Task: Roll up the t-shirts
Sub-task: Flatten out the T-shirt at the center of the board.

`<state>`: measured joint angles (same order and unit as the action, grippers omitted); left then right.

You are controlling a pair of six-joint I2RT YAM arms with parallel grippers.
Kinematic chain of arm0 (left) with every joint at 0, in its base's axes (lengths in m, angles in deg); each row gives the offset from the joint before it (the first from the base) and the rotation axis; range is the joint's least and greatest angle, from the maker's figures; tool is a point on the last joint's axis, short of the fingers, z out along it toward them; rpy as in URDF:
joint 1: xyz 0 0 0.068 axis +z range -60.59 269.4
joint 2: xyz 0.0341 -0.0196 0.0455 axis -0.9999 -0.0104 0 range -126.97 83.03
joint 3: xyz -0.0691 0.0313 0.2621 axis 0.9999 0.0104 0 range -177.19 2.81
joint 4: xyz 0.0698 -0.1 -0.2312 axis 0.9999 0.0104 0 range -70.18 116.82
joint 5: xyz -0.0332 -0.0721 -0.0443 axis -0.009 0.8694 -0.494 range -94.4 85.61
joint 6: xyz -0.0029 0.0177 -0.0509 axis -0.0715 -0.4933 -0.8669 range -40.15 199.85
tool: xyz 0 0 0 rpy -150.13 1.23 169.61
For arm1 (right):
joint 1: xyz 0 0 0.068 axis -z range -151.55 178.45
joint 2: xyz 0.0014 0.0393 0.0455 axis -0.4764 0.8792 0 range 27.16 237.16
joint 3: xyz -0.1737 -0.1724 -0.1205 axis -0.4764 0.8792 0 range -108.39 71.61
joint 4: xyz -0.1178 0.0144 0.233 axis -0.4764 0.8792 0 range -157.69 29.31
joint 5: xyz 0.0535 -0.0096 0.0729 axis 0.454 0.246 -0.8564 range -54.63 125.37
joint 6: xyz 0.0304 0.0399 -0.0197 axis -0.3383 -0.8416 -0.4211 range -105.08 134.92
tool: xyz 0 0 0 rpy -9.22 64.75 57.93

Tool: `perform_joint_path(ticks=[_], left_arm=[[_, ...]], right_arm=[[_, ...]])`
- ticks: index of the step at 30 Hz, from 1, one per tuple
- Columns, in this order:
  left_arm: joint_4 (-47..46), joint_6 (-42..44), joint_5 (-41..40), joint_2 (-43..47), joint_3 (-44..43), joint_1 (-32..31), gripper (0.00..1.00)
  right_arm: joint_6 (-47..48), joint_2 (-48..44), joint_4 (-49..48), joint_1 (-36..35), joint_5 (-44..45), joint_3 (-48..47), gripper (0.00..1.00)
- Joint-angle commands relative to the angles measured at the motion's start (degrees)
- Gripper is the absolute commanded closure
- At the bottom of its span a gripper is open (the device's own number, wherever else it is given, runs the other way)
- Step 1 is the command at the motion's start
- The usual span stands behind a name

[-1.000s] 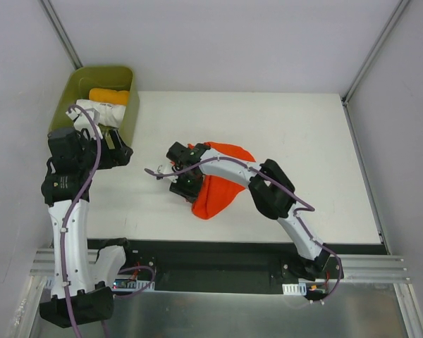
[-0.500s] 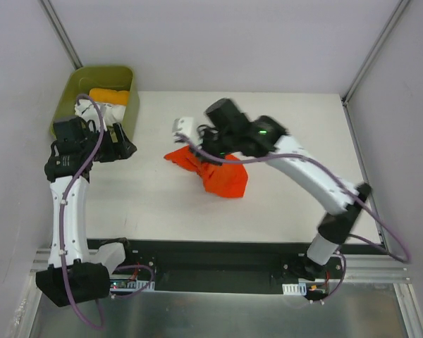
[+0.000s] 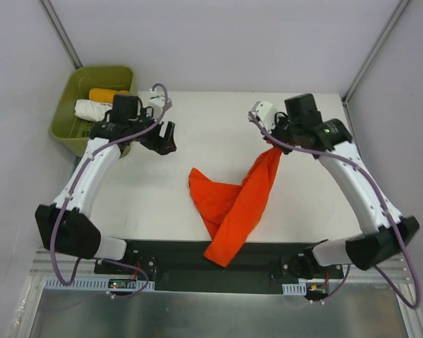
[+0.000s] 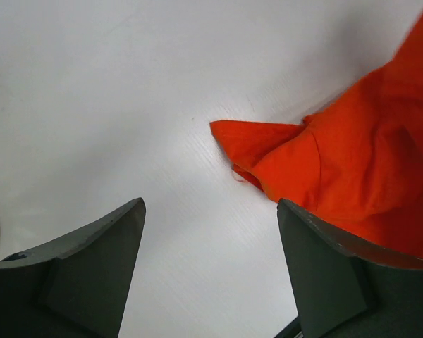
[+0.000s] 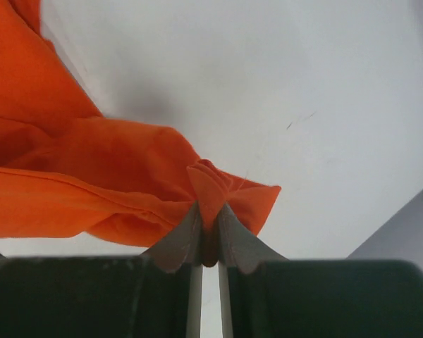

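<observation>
Red-orange t-shirt (image 3: 241,201): laid on the table (image 3: 317,197), one end pinched in the clamped right gripper (image 3: 271,146). The long axis is run diagonally from that gripper toward the near edge (tip hung past it).
Green bin (image 3: 62,131): a white t-shirt (image 3: 92,109) and a yellow-orange t-shirt (image 3: 104,94) are contained, both rolled.
Left gripper (image 4: 211,267): spread, nothing held.

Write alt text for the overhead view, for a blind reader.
The right gripper holds one end of a red-orange t-shirt above the white table; the other end trails past the near edge. The left gripper hangs open near a green bin holding a white shirt and a yellow-orange shirt.
</observation>
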<state>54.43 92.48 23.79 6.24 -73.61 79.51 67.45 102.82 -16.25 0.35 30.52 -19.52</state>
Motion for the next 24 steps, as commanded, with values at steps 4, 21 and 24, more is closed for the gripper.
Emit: perform_joint_path(ticks=[4, 21, 24], left_arm=[[0.11, 8.8, 0.55, -14.16, -1.36, -8.91, 0.27], [1.6, -7.44, 1.43, -15.24, -5.14, -2.42, 0.23], [2.83, -7.87, 0.91, -11.28, -5.49, 0.31, 0.22]], right_arm=[[-11.57, 8.28, -2.3, 14.71, -1.39, 6.58, 0.99], [0.2, -0.44, -4.16, -3.78, -12.3, 16.59, 0.46], [2.4, 3.33, -6.52, -12.49, -14.05, 20.55, 0.46]])
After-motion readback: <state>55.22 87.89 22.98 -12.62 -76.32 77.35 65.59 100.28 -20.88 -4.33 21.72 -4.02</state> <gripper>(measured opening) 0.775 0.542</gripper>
